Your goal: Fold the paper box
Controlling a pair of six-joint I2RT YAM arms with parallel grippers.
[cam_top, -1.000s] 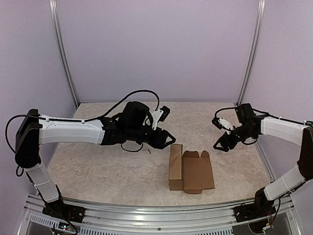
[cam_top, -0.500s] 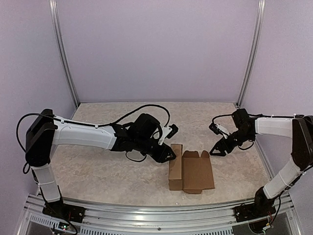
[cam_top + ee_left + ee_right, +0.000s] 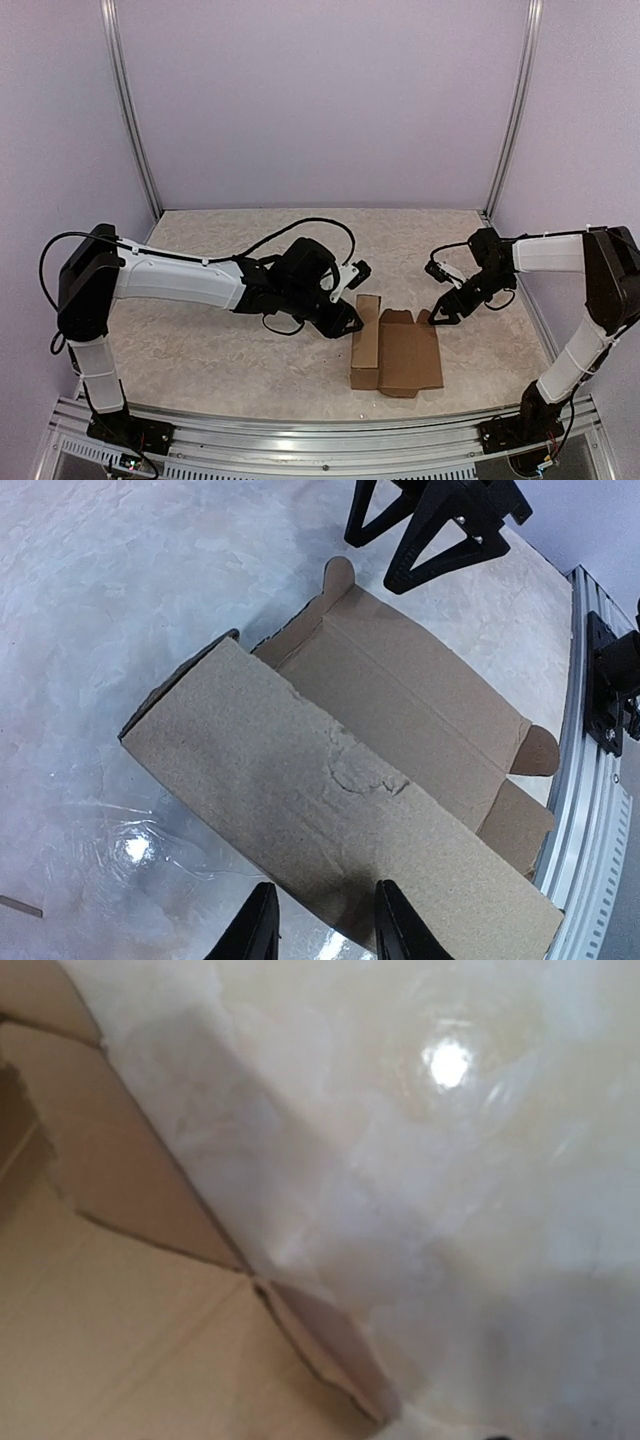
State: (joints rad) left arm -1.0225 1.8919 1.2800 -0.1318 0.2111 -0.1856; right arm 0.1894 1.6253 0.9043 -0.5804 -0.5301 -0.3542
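The paper box (image 3: 397, 348) lies on the table as a brown cardboard blank, with its left panel (image 3: 330, 810) folded over and the inner panel with rounded tabs (image 3: 420, 695) lying open. My left gripper (image 3: 349, 319) is at the box's left edge. Its fingers (image 3: 325, 935) stand apart, open, and that edge crosses between them. My right gripper (image 3: 437, 315) hovers open at the box's far right corner, and its black triangular fingers (image 3: 440, 550) show in the left wrist view. The right wrist view shows only a blurred cardboard flap (image 3: 110, 1330) against the table.
The marbled tabletop (image 3: 220, 350) is bounded by a metal rail (image 3: 330, 445) along the near edge, close to the box's near end (image 3: 590, 780). Lilac walls and two upright frame posts (image 3: 512, 110) close off the back. A thin brown scrap (image 3: 18, 907) lies left of the box.
My left gripper moved right to the box's left edge and its jaws narrowed. My right gripper moved left and down to the box's far right corner. The box shifted slightly right.
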